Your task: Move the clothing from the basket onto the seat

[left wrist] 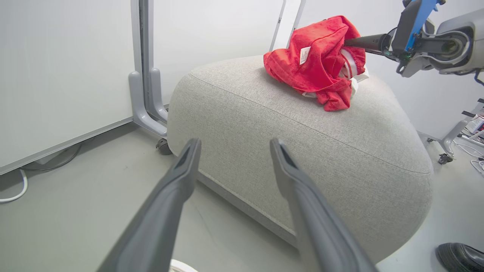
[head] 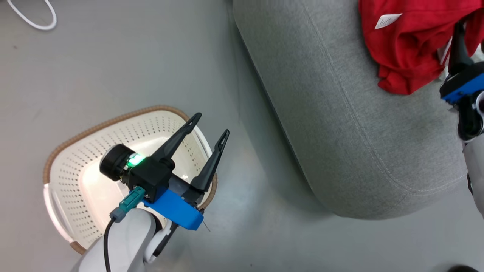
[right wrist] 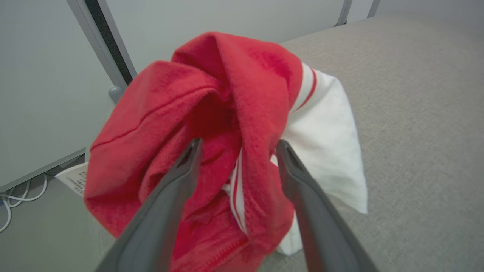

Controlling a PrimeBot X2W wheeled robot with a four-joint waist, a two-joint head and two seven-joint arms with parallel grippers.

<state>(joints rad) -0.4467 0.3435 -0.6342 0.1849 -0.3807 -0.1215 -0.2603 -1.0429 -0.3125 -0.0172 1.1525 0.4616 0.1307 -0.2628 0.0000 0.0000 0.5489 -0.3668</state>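
Observation:
The red clothing [head: 408, 45] with white trim lies bunched on the far top of the grey seat [head: 359, 124]. My right gripper [right wrist: 236, 142] is open, its fingers spread around a fold of the clothing [right wrist: 227, 113] without pinching it. The left wrist view shows that gripper [left wrist: 346, 40] reaching into the clothing [left wrist: 317, 64] from the right. The cream basket [head: 113, 121] stands on the floor left of the seat, and its visible bottom is bare. My left gripper [head: 211, 124] hovers open over the basket's right rim, holding nothing and pointing toward the seat [left wrist: 302, 151].
A whiteboard stand on casters [left wrist: 145, 75] stands beside the seat's far left end. A white cable [head: 34, 19] loops on the grey floor. A person's black shoe [left wrist: 461, 257] rests on the floor near the seat's right end.

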